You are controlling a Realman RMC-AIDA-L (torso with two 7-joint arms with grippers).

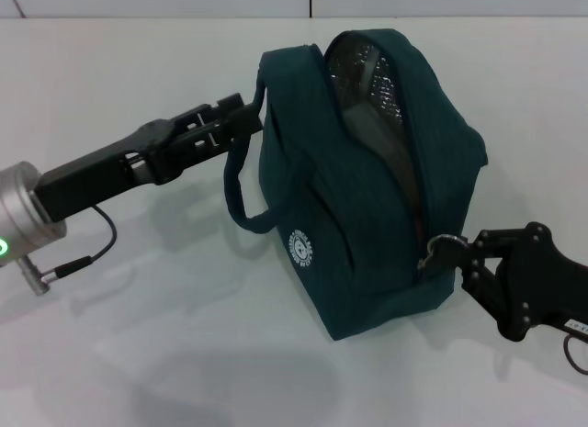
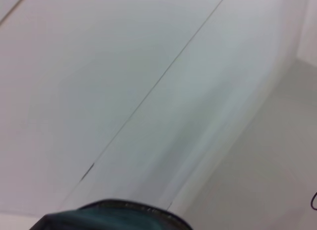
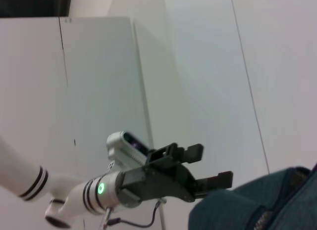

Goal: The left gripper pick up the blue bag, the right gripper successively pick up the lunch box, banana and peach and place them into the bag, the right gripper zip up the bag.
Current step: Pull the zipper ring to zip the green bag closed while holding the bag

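Note:
The blue bag (image 1: 367,197) stands upright mid-table, its top zipper parted so the silver foil lining (image 1: 363,69) shows. My left gripper (image 1: 254,115) is partly open by one loop handle at the bag's upper left side. My right gripper (image 1: 459,252) is at the bag's near right end, shut on the metal ring pull (image 1: 443,246) of the zipper. The right wrist view shows the left gripper (image 3: 218,183) beside the bag (image 3: 257,207). A sliver of bag fabric (image 2: 114,217) shows in the left wrist view. The lunch box, banana and peach are out of view.
The loop handle (image 1: 241,202) hangs down on the bag's left face to the left of the round white logo (image 1: 301,247). The white table (image 1: 138,335) spreads around the bag. A thin black cable (image 1: 87,252) trails under the left arm.

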